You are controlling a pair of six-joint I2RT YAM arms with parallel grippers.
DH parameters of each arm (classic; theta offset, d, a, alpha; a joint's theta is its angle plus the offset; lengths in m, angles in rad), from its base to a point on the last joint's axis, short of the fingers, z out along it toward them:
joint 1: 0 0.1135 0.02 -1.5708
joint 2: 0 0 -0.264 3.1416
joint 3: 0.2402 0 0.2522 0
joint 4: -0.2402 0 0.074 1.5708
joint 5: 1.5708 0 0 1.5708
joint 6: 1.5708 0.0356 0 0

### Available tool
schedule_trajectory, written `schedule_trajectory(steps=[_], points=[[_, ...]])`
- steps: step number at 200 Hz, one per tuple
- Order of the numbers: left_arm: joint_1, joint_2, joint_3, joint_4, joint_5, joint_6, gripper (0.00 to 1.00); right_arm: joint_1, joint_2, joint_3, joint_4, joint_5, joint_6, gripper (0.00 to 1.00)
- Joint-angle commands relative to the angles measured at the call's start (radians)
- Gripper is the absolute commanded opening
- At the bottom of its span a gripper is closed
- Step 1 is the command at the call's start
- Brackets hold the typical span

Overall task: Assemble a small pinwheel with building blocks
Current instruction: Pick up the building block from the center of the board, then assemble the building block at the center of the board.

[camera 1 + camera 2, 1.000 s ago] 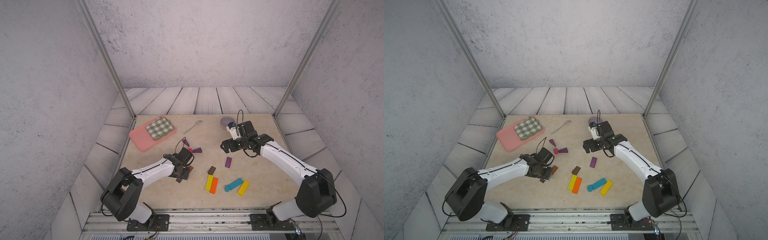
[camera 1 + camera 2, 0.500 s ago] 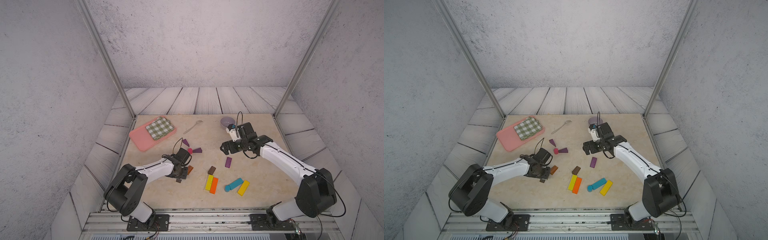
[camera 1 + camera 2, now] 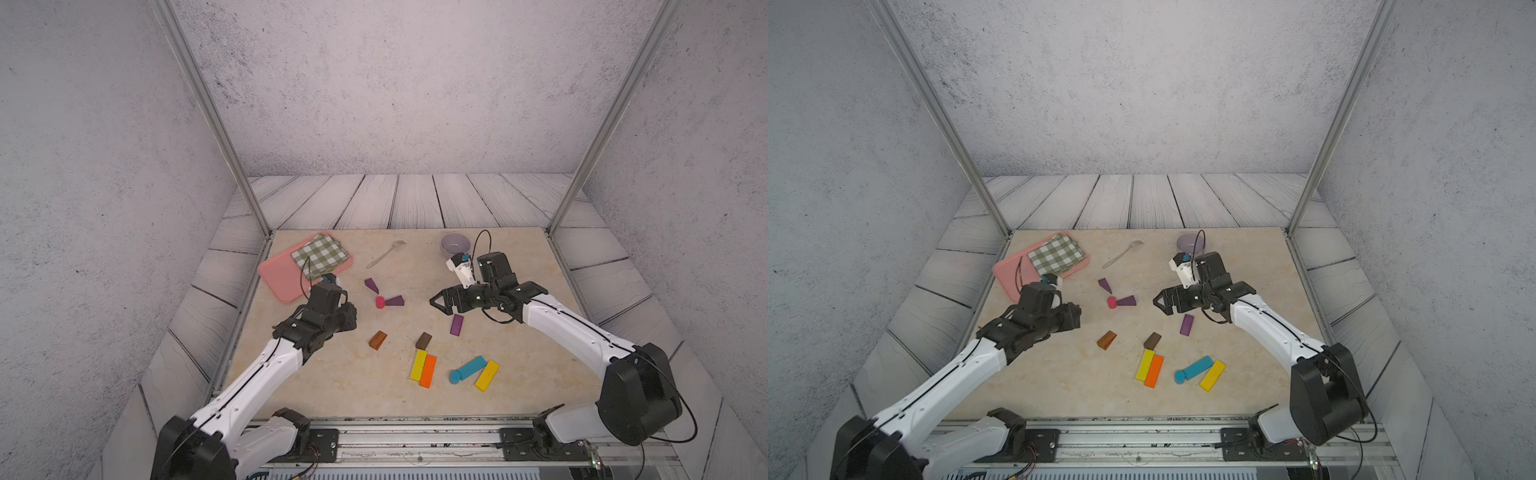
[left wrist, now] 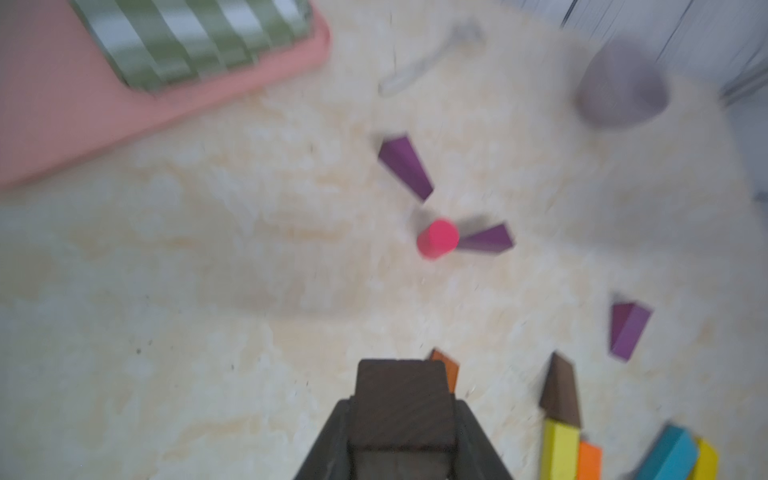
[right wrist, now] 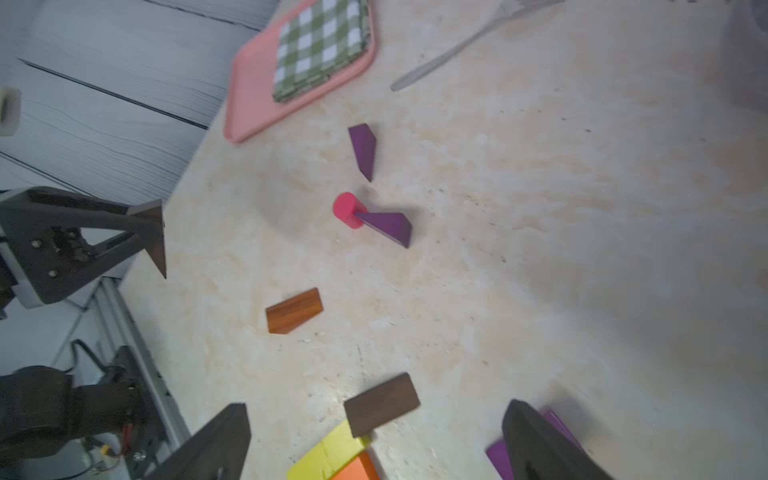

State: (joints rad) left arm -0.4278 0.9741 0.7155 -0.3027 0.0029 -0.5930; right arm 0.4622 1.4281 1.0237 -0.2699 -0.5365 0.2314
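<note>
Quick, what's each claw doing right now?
Left gripper: closed on a brown block.
Right gripper: open, holding nothing.

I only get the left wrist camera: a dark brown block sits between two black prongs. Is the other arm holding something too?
Observer: No. The right wrist view shows the right gripper wide open and empty.
Operator: What's the orange bit peeking out from behind the dark brown block?
Observer: In both top views it is a whole orange-brown wedge, lying flat and touching nothing.
</note>
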Motion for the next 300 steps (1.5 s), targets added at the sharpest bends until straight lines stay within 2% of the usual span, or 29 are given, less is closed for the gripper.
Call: schedule_trajectory(steps=[1,18,27,46,73,95,117,128,146,168,195,223,251,300], points=[[0.003,-0.102,-0.116,0.235,-0.066,-0.189,0.10,0.084,-0.009,-0.006,0.158,-0.169,-0.030,1.00],[0.004,-0.139,-0.163,0.335,-0.095,-0.297,0.08,0.194,-0.022,-0.001,0.116,-0.071,-0.217,1.00],[0.004,-0.135,-0.173,0.380,-0.079,-0.331,0.08,0.226,-0.026,-0.004,0.123,-0.046,-0.271,0.97],[0.004,-0.102,-0.185,0.469,-0.019,-0.403,0.08,0.252,-0.010,0.017,0.110,-0.067,-0.335,0.88],[0.004,-0.044,-0.216,0.615,0.034,-0.511,0.08,0.288,0.025,0.051,0.087,-0.020,-0.409,0.87],[0.003,-0.015,-0.208,0.641,0.070,-0.552,0.08,0.313,0.072,0.074,0.099,0.015,-0.444,0.86],[0.003,0.001,-0.214,0.678,0.086,-0.582,0.08,0.316,0.126,0.103,0.119,0.059,-0.451,0.85],[0.001,0.008,-0.231,0.725,0.093,-0.597,0.08,0.316,0.156,0.133,0.123,0.081,-0.431,0.80],[-0.010,0.018,-0.245,0.778,0.095,-0.591,0.08,0.316,0.214,0.216,0.092,0.070,-0.373,0.73],[-0.017,0.025,-0.239,0.787,0.101,-0.559,0.08,0.317,0.269,0.286,0.072,0.030,-0.292,0.71],[-0.017,0.036,-0.247,0.833,0.114,-0.564,0.09,0.319,0.309,0.315,0.087,0.028,-0.239,0.62],[-0.017,0.084,-0.247,0.881,0.156,-0.586,0.10,0.321,0.325,0.322,0.132,0.028,-0.197,0.62],[-0.018,0.104,-0.248,0.893,0.166,-0.590,0.10,0.322,0.362,0.383,0.087,0.067,-0.173,0.60],[-0.023,0.104,-0.240,0.887,0.182,-0.580,0.13,0.322,0.428,0.440,0.079,0.074,-0.152,0.46]])
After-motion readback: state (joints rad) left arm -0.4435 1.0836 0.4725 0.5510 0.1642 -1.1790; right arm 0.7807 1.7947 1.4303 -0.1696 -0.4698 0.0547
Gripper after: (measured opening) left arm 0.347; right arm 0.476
